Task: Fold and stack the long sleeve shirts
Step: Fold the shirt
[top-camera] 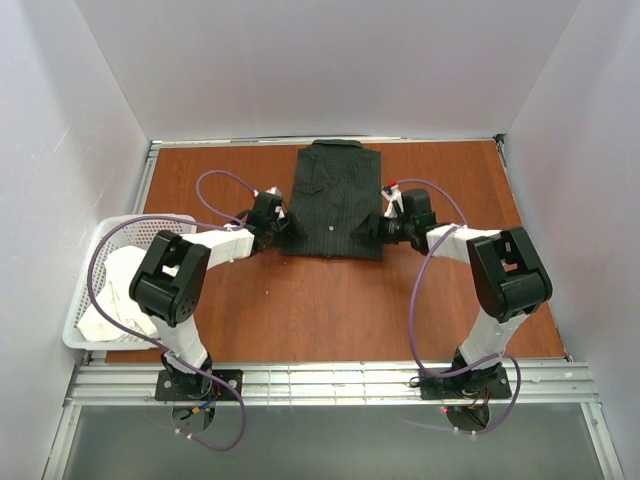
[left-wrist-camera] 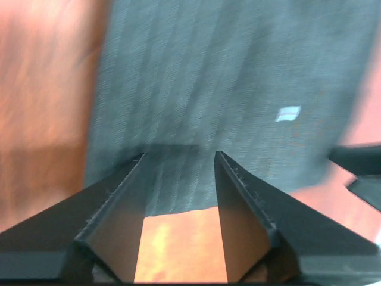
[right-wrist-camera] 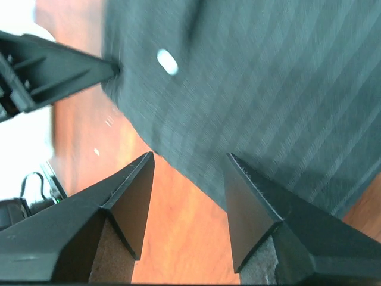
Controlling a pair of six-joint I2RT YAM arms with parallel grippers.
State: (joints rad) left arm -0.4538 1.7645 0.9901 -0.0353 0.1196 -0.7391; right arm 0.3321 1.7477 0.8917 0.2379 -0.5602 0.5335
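Left pincer (left-wrist-camera: pixel 180 156) is standing partly open, gripping nothing, its tips hovering at the near left corner of the folded dark pinstriped shirt (top-camera: pixel 335 200). Right pincer (right-wrist-camera: pixel 189 156) is gaping likewise, empty, at the near right corner. The shirt is lying flat, far-centre on the desk (top-camera: pixel 330 310).

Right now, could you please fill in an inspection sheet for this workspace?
Surface: brown table, no spills seen.
Job's things: one dark pinstriped shirt, folded flat at the far middle; no stack seen.
Clutter: white basket at the left edge, holding white cloth.
Grippers: left gripper open at the shirt's near left corner; right gripper open at its near right corner.
Cables: purple cables loop from both arms, off the shirt.
Surroundings: white walls on three sides; metal rail along the near edge.
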